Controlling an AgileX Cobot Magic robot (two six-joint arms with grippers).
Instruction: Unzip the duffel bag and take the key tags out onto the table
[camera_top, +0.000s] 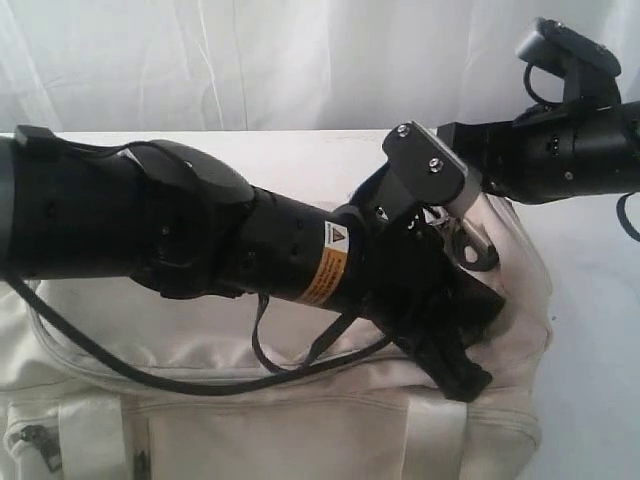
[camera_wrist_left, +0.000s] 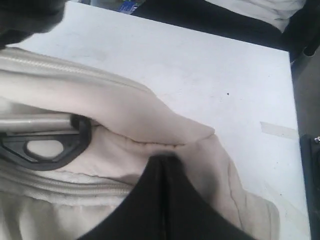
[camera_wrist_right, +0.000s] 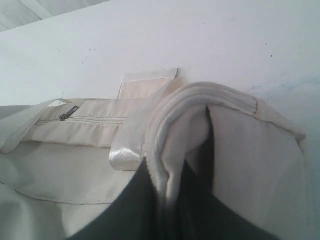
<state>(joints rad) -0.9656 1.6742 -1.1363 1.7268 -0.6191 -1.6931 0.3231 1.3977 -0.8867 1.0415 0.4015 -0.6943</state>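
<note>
Duffel bag (camera_top: 300, 420): lying on the table (camera_wrist_left: 200, 65), sitting under both pincers, its cream fabric bunching around their tips.
Right pincer (camera_wrist_right: 172, 177): pinching a rolled edge of the bag between its dark fingers.
Left pincer (camera_wrist_left: 162, 160): pressing its fingers together, tips touching a fabric fold; I cannot tell whether anything is caught between them.
Pocket zipper pull (camera_wrist_right: 70, 114): lying near the right pincer, clear of its fingers.
Black buckle (camera_wrist_left: 45, 145): sitting near the left pincer, apart from it.
</note>
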